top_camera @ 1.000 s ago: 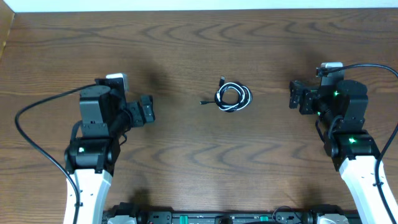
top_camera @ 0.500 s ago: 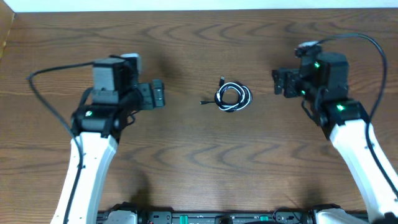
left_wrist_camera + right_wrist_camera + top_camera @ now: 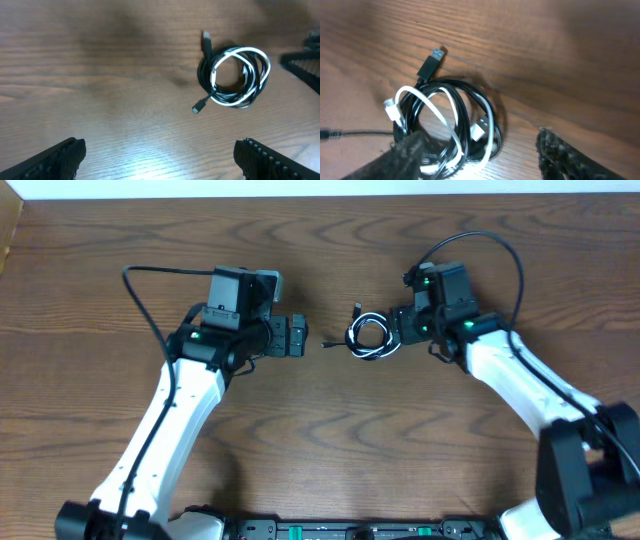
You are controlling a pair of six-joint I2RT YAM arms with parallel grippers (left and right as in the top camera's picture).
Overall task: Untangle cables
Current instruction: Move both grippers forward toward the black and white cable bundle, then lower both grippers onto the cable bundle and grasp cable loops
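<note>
Overhead: cables point(image 3: 368, 350) in one small black-and-white coil mid-bench point(image 3: 320, 460), between left gripper point(image 3: 300, 338) and right gripper point(image 3: 400, 330).

Left wrist: left gripper point(image 3: 157, 150) spread wide, short of the cables point(image 3: 230, 100).

Right wrist: right gripper point(image 3: 475, 155) apart, one finger over the cables point(image 3: 485, 112). Probably light, limp, springy. Best pinched near the free black plug point(image 3: 427, 65).
</note>
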